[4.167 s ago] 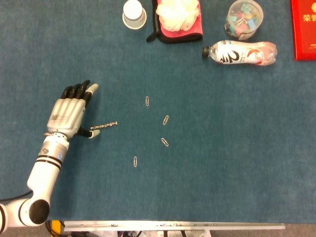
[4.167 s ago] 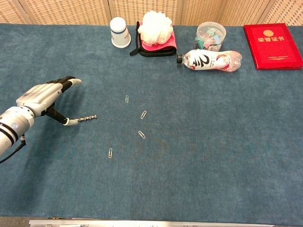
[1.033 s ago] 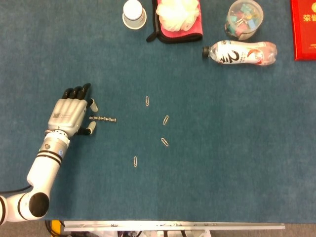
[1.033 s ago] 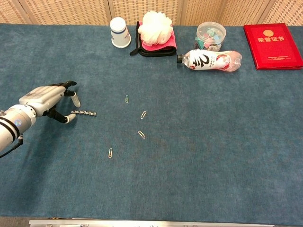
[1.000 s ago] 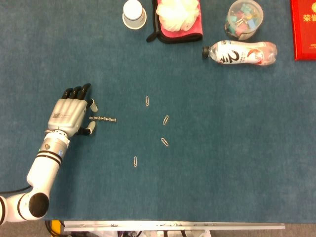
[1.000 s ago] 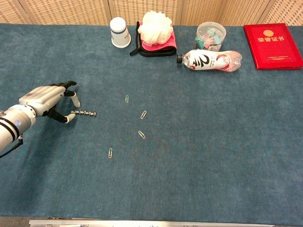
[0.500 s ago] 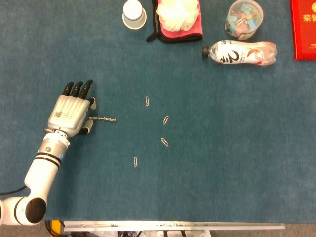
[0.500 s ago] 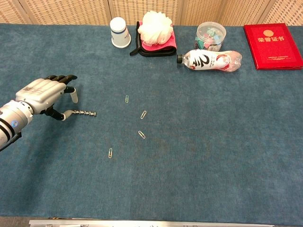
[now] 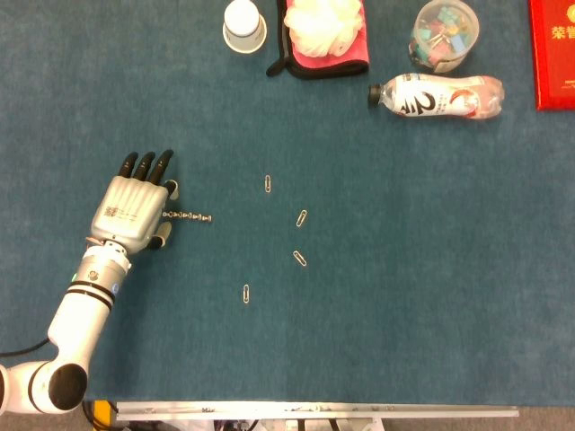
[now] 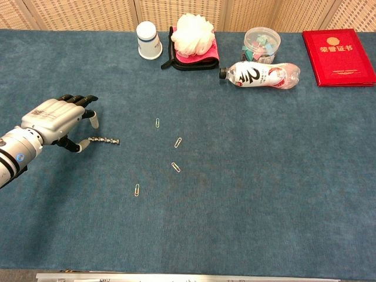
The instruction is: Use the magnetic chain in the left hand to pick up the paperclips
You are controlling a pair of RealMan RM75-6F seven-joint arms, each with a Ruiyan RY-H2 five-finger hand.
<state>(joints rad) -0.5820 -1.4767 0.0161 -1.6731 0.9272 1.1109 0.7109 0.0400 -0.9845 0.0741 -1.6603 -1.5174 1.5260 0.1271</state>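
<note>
The magnetic chain (image 9: 189, 216) lies flat on the blue cloth, stretched left to right; the chest view shows the chain (image 10: 104, 140) too. My left hand (image 9: 133, 208) hovers palm down at its left end, fingers stretched forward and apart. In the chest view the left hand (image 10: 53, 121) has its thumb tip just beside the chain's end and another finger above it, with no pinch visible. Several paperclips lie scattered to the right, among them one paperclip (image 9: 268, 183), another (image 9: 303, 217) and the nearest (image 9: 246, 293). My right hand is out of both views.
Along the far edge stand a white cup (image 9: 243, 25), a white bath puff on a pink cloth (image 9: 323, 27), a clear jar of coloured clips (image 9: 444, 34), a lying bottle (image 9: 437, 96) and a red booklet (image 9: 552, 49).
The left hand's fingers have straightened and it has slid slightly towards the chain. The chain, angled at the thumb four seconds ago, lies level. The paperclips have not moved.
</note>
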